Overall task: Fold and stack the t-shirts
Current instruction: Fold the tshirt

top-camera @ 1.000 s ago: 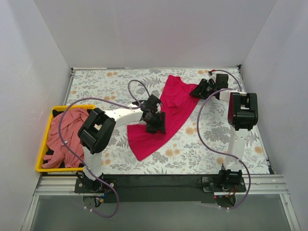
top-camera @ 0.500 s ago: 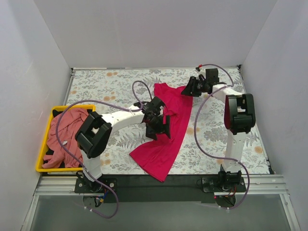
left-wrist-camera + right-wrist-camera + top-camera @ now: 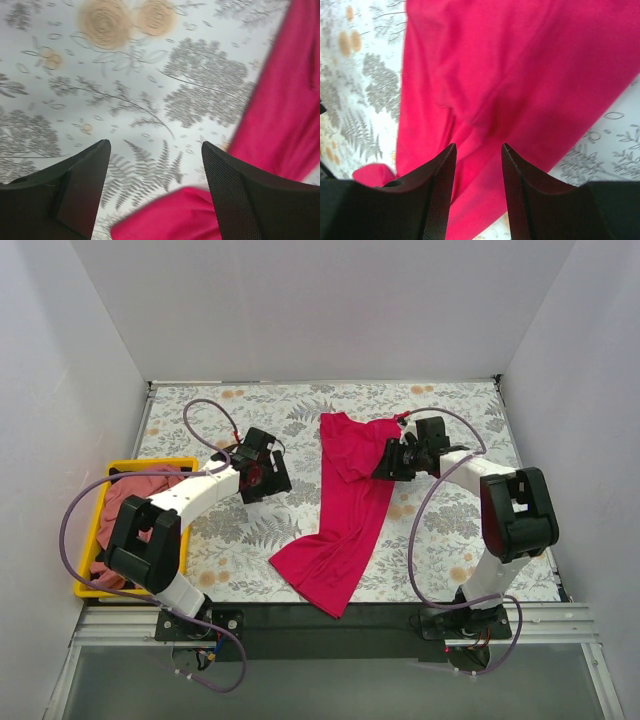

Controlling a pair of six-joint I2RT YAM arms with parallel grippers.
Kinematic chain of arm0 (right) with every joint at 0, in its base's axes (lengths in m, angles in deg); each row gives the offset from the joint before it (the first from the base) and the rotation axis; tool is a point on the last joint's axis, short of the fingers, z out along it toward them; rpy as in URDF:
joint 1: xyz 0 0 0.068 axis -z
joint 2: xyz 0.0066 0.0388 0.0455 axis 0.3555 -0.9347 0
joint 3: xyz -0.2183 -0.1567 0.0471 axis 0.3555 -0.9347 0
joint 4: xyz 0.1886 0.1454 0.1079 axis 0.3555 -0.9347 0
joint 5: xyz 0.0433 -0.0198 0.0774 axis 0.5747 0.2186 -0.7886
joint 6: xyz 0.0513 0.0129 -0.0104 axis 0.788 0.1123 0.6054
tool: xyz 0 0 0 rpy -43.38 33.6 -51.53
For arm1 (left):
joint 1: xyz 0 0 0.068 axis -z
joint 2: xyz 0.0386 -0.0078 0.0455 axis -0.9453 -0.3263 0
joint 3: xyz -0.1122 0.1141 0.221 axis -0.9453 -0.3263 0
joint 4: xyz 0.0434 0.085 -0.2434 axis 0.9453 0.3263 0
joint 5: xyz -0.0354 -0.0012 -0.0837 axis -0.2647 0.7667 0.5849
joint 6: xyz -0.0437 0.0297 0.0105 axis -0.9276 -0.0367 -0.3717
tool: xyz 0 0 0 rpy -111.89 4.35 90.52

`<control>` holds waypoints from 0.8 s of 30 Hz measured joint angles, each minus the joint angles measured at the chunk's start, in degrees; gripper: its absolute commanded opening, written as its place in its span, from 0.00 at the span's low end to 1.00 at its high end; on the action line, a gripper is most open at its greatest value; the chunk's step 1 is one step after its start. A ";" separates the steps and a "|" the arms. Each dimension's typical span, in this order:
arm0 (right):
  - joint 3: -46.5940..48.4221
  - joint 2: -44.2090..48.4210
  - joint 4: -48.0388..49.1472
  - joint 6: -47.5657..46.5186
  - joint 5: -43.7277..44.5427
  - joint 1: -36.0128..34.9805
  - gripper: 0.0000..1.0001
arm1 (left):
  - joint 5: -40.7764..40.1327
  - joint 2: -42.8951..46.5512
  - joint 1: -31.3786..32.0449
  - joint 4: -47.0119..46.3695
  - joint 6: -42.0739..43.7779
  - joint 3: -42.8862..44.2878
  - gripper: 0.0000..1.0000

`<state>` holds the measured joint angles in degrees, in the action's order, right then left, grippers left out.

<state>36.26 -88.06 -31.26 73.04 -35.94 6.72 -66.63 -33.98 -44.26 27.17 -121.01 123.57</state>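
While the left gripper (image 3: 155,150) hangs empty, jaws apart, beside the red shirt (image 3: 345,510) on the table (image 3: 200,410), the right gripper (image 3: 477,147), also apart, is over it; the pink shirt (image 3: 135,502) lies in the bin (image 3: 150,462).

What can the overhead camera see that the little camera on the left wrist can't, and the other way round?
Only overhead: the yellow bin holding the salmon-pink t-shirt, and the right gripper over the magenta-red t-shirt. Only left wrist: a close look at the left gripper, open with nothing between its fingers. Both: the magenta-red t-shirt and the floral table.
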 measured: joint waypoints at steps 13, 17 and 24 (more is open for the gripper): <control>12.83 -16.06 1.70 -5.20 1.07 1.57 0.47 | -15.91 8.11 -0.35 -10.60 6.82 -12.50 0.72; 25.49 -24.02 0.00 -7.85 2.97 2.91 0.48 | -16.65 8.11 -0.35 -12.66 7.80 -12.50 0.72; 29.35 -22.73 -3.93 -10.47 6.60 3.69 0.49 | -12.24 8.11 -0.35 -14.78 8.70 -12.50 0.73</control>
<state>65.61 -110.79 -35.20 62.57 -29.34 10.41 -78.87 -25.87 -44.61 12.39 -112.31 111.07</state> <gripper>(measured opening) 0.488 0.725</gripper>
